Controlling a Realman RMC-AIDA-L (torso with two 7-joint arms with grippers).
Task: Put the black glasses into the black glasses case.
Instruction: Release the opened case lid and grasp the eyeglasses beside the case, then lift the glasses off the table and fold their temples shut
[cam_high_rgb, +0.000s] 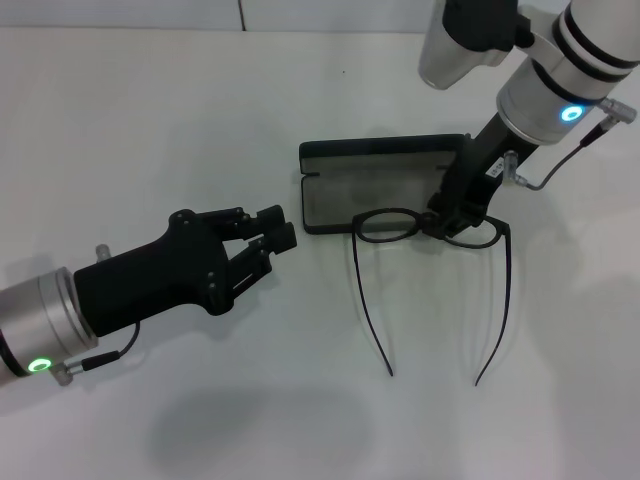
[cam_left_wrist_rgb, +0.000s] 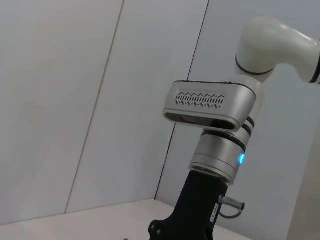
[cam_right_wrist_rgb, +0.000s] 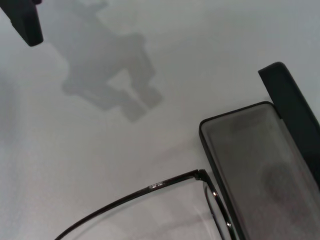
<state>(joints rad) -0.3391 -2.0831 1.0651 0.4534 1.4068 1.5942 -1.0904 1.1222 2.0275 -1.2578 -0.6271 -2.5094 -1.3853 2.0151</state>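
The black glasses (cam_high_rgb: 388, 226) lie with their lenses over the front edge of the open black glasses case (cam_high_rgb: 370, 190), temple arms unfolded toward me. The case shows its grey lining, and its lid stands at the back. My right gripper (cam_high_rgb: 443, 222) reaches down from the far right and is part open around the glasses at the bridge between the lenses. The right wrist view shows one temple arm and a lens rim of the glasses (cam_right_wrist_rgb: 150, 187) beside the case (cam_right_wrist_rgb: 260, 150). My left gripper (cam_high_rgb: 277, 228) is part open and empty, hovering left of the case.
The white table (cam_high_rgb: 150, 120) carries only the case and glasses. The left wrist view shows my right arm (cam_left_wrist_rgb: 215, 150) against a white wall. A dark piece (cam_right_wrist_rgb: 22, 20) shows at a corner of the right wrist view.
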